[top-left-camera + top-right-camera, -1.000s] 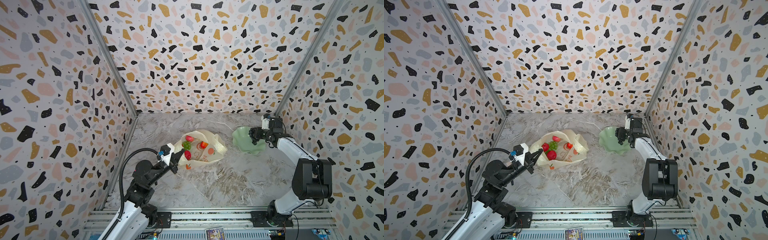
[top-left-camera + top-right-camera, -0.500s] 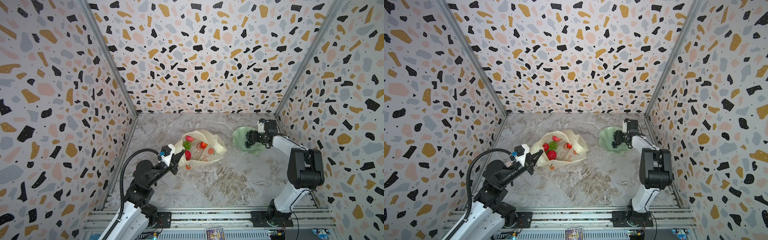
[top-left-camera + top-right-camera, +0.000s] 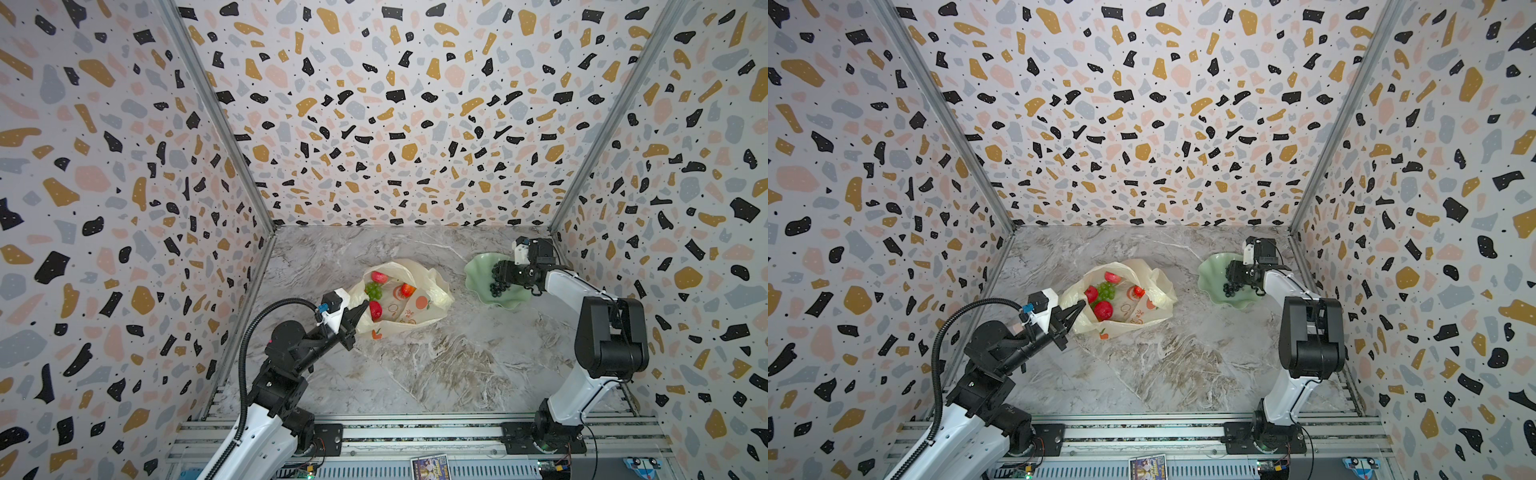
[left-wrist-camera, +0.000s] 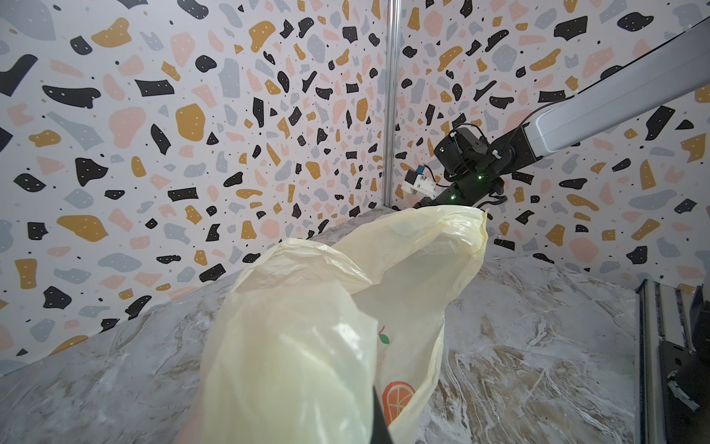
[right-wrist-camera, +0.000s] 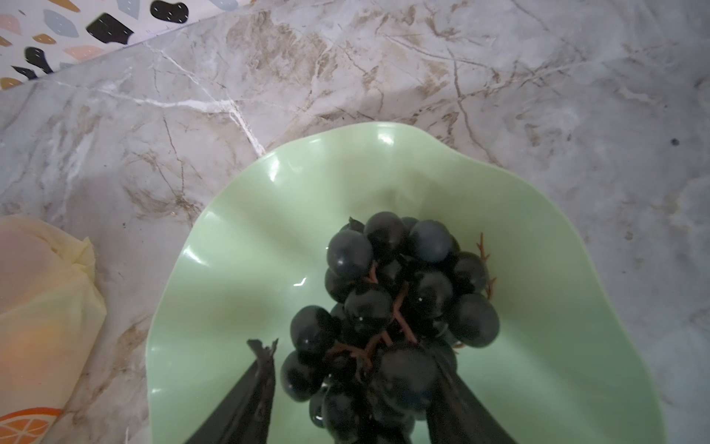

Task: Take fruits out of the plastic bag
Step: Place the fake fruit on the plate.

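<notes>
- Left gripper (image 3: 357, 314), lower centre in a top view, was clamped tight on the orange-printed plastic bag (image 3: 432, 286).
- Right gripper (image 5: 347, 348), jaws parted, straddled the dark grape bunch (image 5: 388, 292) in the green dish (image 3: 478, 270), right of centre.

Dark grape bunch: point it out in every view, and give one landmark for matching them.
Top view: dark grape bunch lying in the green dish, right of centre.
Top view: again in the dish, right of centre.
Left wrist: not in it; the plastic bag hides the dish.
Right wrist: close up, in the dish's hollow.
Landmark: the plastic bag, beside the dish in both top views and in the right wrist view.
</notes>
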`<state>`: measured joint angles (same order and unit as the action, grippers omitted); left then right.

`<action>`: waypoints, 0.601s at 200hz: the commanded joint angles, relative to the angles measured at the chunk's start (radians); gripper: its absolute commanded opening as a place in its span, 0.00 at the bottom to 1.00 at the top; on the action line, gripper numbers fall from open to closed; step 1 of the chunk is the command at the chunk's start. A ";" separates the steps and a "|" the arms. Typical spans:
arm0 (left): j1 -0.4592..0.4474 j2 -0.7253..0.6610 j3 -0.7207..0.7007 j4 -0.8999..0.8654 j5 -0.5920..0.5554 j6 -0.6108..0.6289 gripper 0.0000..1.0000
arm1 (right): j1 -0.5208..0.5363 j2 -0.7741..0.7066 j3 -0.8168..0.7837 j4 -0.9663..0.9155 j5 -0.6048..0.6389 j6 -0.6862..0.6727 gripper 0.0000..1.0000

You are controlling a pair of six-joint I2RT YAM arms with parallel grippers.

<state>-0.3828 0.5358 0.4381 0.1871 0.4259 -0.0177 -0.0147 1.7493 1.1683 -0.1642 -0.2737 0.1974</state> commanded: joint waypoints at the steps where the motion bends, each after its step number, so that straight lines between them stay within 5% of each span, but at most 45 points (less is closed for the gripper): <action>1: -0.004 -0.013 0.022 0.034 0.008 0.007 0.00 | 0.004 -0.071 0.042 -0.024 -0.015 0.004 0.69; 120: -0.002 -0.018 0.026 0.014 0.001 0.024 0.00 | -0.004 -0.036 0.064 -0.018 -0.155 0.023 0.72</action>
<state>-0.3828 0.5236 0.4385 0.1848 0.4263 -0.0101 -0.0151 1.7054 1.1999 -0.1829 -0.3763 0.2031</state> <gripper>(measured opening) 0.045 0.721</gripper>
